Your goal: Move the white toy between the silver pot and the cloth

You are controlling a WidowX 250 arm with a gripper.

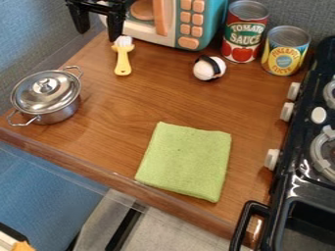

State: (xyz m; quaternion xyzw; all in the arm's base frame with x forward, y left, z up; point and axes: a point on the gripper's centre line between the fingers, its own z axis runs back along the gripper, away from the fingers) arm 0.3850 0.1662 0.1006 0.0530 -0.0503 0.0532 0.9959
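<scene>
White toy [209,68], one, with a black band: on the table [121,105], near the front of two cans, one red-labelled [245,32] and one yellow-labelled [286,51], well apart from the tool [99,36], to its right and slightly lower in view. Tool, one, black, at the upper left edge of view: fingers apart, above the table's far edge by the brush. Also present: one lidded silver pot [56,100], one green cloth [186,162], one yellow-handled brush [122,61], one toy microwave [194,22] and one black stove [302,147].
</scene>
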